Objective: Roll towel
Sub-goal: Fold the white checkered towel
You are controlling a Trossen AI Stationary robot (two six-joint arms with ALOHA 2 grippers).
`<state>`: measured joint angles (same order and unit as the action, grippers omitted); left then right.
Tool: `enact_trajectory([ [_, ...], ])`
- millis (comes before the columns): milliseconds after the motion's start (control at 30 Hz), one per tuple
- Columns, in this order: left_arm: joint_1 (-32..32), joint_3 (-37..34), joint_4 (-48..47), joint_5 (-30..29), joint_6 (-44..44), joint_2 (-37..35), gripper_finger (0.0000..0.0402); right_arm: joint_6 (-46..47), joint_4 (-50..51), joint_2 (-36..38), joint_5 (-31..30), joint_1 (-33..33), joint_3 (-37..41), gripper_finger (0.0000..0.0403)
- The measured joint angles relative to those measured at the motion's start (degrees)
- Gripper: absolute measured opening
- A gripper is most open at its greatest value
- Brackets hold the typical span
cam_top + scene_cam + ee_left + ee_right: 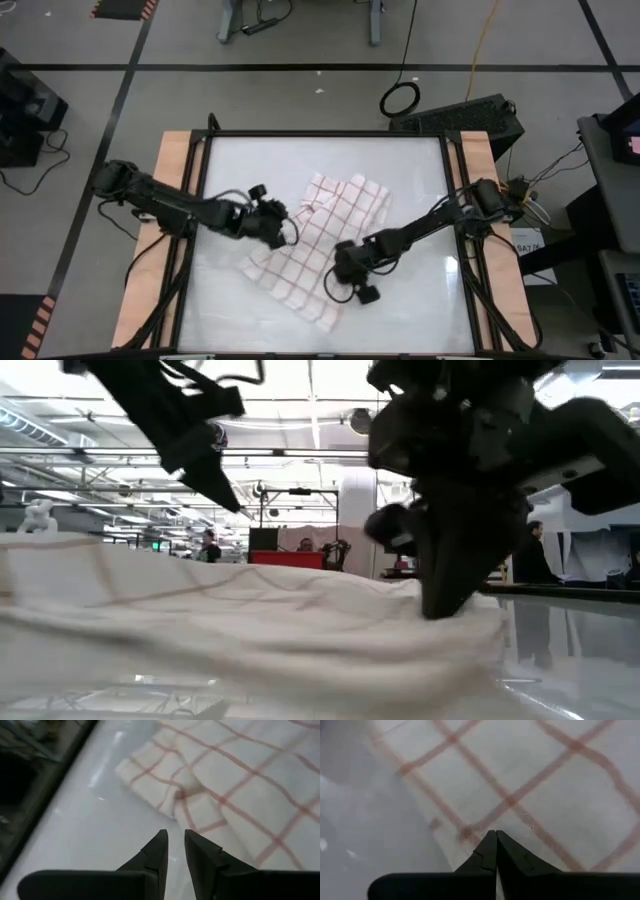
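The table [420,300], a glossy white top inside a dark frame with wooden side rails, filled the middle of the high view, and its lower edge was cut off by the frame. The towel [330,245] lay on it at the centre of the picture, a rumpled diagonal band running from upper right to lower left, white with thin red-brown lines. How its folds overlapped was hard to read from above. In the low view the cloth spread as a blurred pale ridge across the lower half, and the table surface behind it was hidden.

The left arm reached in from the left of the high view, bent at the elbow, its gripper [283,232] at the towel's left edge. In the left wrist view its fingers [159,854] stood a narrow gap apart, empty, over bare table just beside a folded corner of the towel [200,775].

The right arm stretched in from the right rail, angled down to the lower centre. Its gripper [342,262] sat on the cloth, and in the right wrist view the fingers [489,854] were pressed together with nothing between them, tips down on the towel [520,775] near its edge.
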<state>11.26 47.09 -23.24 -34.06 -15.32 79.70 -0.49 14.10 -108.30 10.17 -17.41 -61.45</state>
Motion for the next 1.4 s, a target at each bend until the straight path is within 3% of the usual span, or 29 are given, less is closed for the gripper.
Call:
enact_trajectory([
  [167, -9.7, -1.6, 8.8, 16.2, 9.8, 1.0, 0.0071, 1.0, 10.2, 7.0, -7.4, 0.6, -0.1, 0.0],
  [300, -14.4, -1.8, 8.1, 26.3, 9.1, 3.0, 0.0071, 7.3, 7.0, 10.8, -11.8, -1.0, 3.0, 0.0],
  [567, -15.0, -1.8, 7.9, 30.9, 5.3, 9.0, 0.0079, 18.1, -26.4, 9.5, -22.6, -4.4, 12.5, 0.0],
  [733, -15.0, -1.8, 9.3, 28.2, 5.2, 12.5, 0.0149, 19.4, -33.9, 3.6, -22.4, -4.5, 12.3, 0.0],
  [833, -15.5, -1.8, 11.3, 32.1, 6.6, 13.7, 0.0177, 19.3, -35.1, 0.7, -22.4, -4.3, 11.8, 0.0],
  [933, -15.6, -1.8, 10.9, 33.7, 6.9, 15.0, 0.0151, 19.3, -36.2, -1.6, -23.2, -3.6, 11.4, 0.0],
  [1100, -15.7, -1.7, 14.1, 33.8, 6.7, 16.4, 0.0023, 20.0, -35.9, -4.3, -23.6, -2.5, 11.2, 0.0],
  [1400, -15.4, -1.6, 6.2, 26.2, 2.0, 12.0, 0.0004, 19.8, -29.7, -4.2, -23.2, -2.5, 11.0, 0.0],
])
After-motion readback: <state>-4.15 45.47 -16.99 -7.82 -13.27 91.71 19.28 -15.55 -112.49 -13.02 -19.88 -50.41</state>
